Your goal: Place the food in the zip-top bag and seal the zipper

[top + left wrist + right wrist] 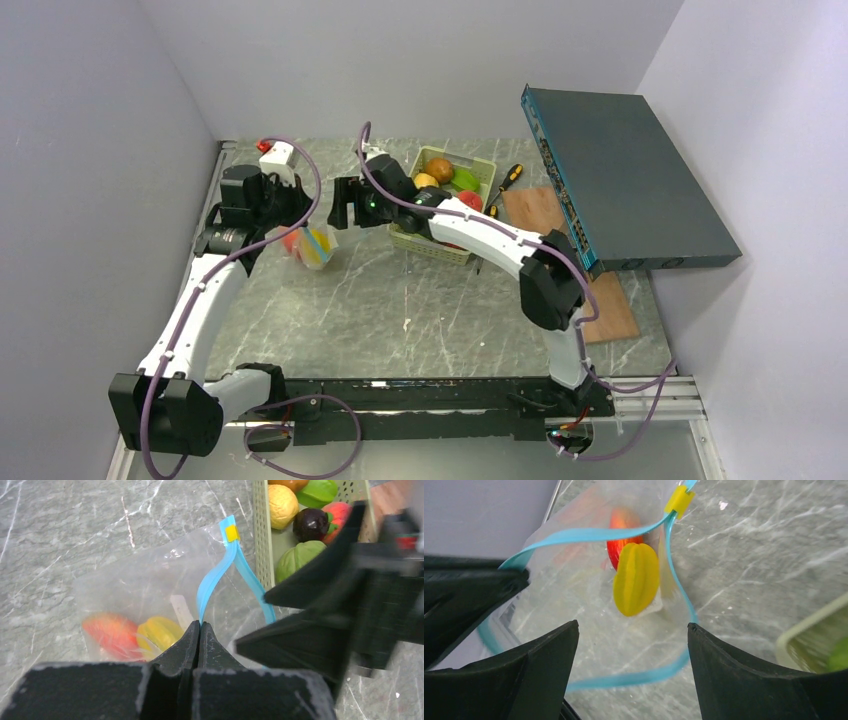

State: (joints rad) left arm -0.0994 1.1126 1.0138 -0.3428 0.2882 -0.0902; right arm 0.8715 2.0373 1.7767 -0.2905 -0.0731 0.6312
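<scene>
The clear zip-top bag (312, 246) hangs at the left of the table, its mouth open. My left gripper (284, 226) is shut on the light blue zipper (215, 575) and holds up one edge. The zipper's yellow slider (231, 532) sits at the far end. A yellow star fruit (636, 577) and a red fruit (620, 527) lie inside the bag. My right gripper (338, 212) is open and empty, its jaws spread over the open mouth (633, 626). More food lies in the pale green basket (440, 246): a yellow piece (282, 504), a dark purple piece (310, 524) and green pieces (299, 557).
A dark flat box (620, 180) leans at the back right over a wooden board (610, 300). A screwdriver (508, 180) lies beside the basket. A small red item (275, 152) stands at the back left. Walls close in on three sides.
</scene>
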